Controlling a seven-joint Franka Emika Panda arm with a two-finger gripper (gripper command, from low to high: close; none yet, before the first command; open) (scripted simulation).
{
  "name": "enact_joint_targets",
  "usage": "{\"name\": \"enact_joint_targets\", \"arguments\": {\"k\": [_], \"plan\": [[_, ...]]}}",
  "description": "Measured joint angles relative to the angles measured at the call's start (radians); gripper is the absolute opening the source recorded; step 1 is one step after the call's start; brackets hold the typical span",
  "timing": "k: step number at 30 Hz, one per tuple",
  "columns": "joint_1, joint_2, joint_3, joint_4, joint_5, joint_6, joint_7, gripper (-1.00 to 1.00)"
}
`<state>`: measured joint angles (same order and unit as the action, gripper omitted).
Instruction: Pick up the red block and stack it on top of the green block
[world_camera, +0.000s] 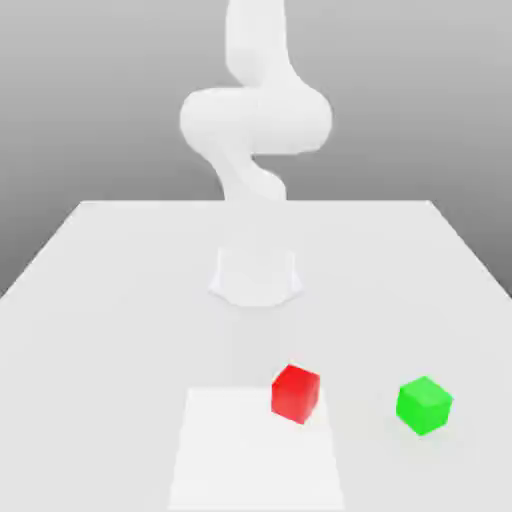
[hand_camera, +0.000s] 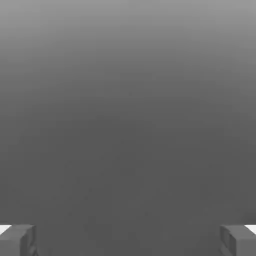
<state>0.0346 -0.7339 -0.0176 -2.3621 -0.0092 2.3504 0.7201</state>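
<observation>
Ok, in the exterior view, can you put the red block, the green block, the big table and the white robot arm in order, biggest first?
1. Table
2. Robot arm
3. Red block and green block: they look about alike, so I can't rank them.

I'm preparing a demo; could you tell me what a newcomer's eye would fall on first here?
Probably the red block, bright at the white patch's edge in the exterior view. Next comes the green block, toward that view's right. The white arm rises behind them.
</observation>
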Motion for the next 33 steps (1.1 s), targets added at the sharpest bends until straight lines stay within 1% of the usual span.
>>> {"name": "enact_joint_targets", "arguments": {"k": [12,17,21,24,25,31,33], "plan": [[0.18,0.391,-0.099,-0.348,-0.031,0.288,-0.483,0.0],[0.244,0.606,-0.121,-0.505,-0.025,0.441,-0.729,0.0],[0.255,0.785,-0.1,-0.518,0.038,0.584,-0.826,0.0],[0.213,0.895,-0.046,-0.505,0.095,0.678,-0.871,0.0],[0.199,0.921,-0.031,-0.501,0.102,0.7,-0.876,-1.0],[0.196,0.934,-0.026,-0.499,0.106,0.709,-0.878,-1.0],[0.198,0.899,-0.033,-0.505,0.087,0.679,-0.866,-1.0]]}}
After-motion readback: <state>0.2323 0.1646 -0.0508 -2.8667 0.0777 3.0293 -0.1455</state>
